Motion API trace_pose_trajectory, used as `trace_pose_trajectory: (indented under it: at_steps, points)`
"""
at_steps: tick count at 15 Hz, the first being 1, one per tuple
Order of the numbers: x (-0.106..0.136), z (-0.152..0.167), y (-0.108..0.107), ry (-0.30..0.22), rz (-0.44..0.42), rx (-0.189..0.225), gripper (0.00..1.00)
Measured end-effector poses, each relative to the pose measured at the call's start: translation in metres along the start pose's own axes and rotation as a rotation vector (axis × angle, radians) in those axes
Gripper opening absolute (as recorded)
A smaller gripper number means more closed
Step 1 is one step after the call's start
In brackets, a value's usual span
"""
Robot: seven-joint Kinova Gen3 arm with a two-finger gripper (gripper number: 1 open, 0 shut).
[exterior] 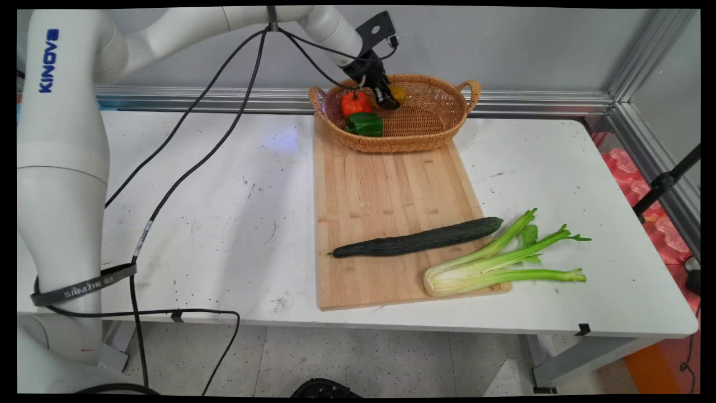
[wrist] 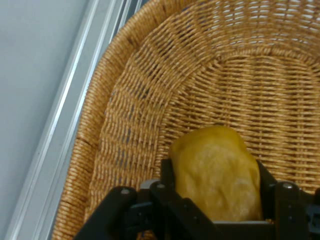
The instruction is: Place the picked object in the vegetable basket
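My gripper [exterior: 387, 96] reaches down into the wicker basket [exterior: 436, 120] at the far end of the cutting board and is shut on a yellow pepper [exterior: 397, 93]. In the hand view the yellow pepper [wrist: 217, 172] sits squeezed between the two black fingers [wrist: 167, 172], just above the basket's woven floor [wrist: 240, 85]. A red pepper [exterior: 356, 103] and a green pepper [exterior: 364, 123] lie in the basket's left part, just left of the gripper.
A wooden cutting board [exterior: 386, 190] runs from the basket toward the near edge. A long cucumber [exterior: 418, 241] lies across it, with a bunch of celery [exterior: 498, 262] at its near right corner. Black cables [exterior: 190, 168] hang over the table's left half.
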Motion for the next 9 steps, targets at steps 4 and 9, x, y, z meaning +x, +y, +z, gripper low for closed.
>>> trace_pose_trajectory:
  at_steps: [4, 9]
  points:
    - [-0.002, 0.007, -0.003, 0.003, -0.002, 0.002, 0.00]
    - [-0.002, 0.015, -0.005, 0.016, -0.005, 0.003, 1.00]
